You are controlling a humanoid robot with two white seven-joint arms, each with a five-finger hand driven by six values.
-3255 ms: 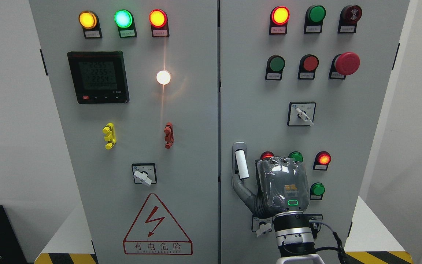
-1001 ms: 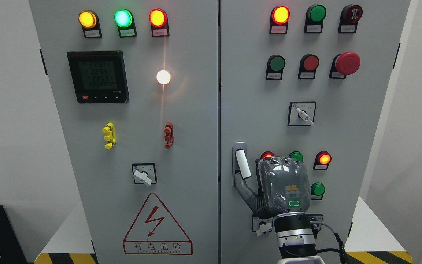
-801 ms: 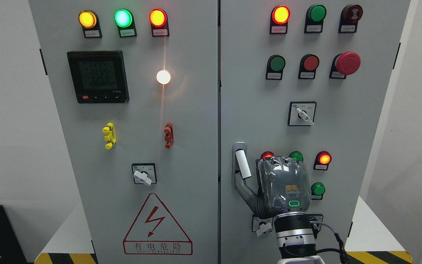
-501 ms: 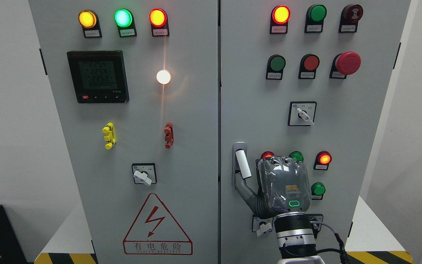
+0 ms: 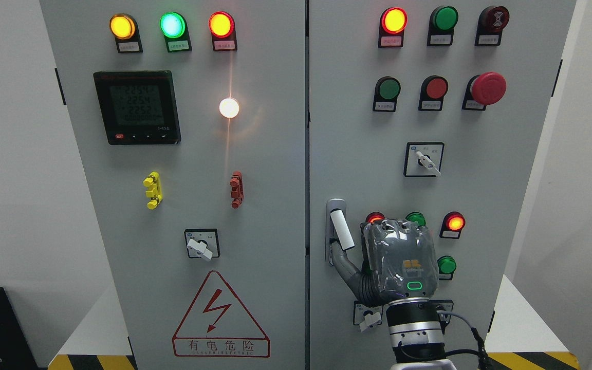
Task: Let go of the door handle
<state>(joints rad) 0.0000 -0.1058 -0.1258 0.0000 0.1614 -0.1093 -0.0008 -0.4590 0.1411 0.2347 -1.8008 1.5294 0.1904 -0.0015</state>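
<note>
Low on the right-hand door of a grey electrical cabinet [image 5: 481, 169], close to the seam between the two doors, sits the door handle [image 5: 341, 230]: a pale bar tilted slightly, its lower end swung out from a narrow metal plate. The robot's right hand [image 5: 396, 267], dark grey under clear wrapping, comes up from the bottom edge right of the middle. Its back faces the camera. The thumb [image 5: 345, 267] reaches up and left, its tip just under the handle's lower end, touching or nearly so. The other fingers fold away behind the palm toward the door, so whether they are curled or loose cannot be told, nor whether anything is truly gripped. The left arm does not show.

The hand sits beside the handle, not wrapped around it, and nothing shows that a letting-go is under way; only the thumb looks close enough to matter. Drawing the hand straight back from the door would clear it.

Care is needed because the hand partly covers a cluster of small lamps and buttons [image 5: 455, 222] just right of the handle, and a rotary switch [image 5: 369, 318] lies just below the thumb's base. On the left door are a meter [image 5: 136, 107], more lamps, and a red lightning warning triangle [image 5: 220, 316] near the bottom edge.
</note>
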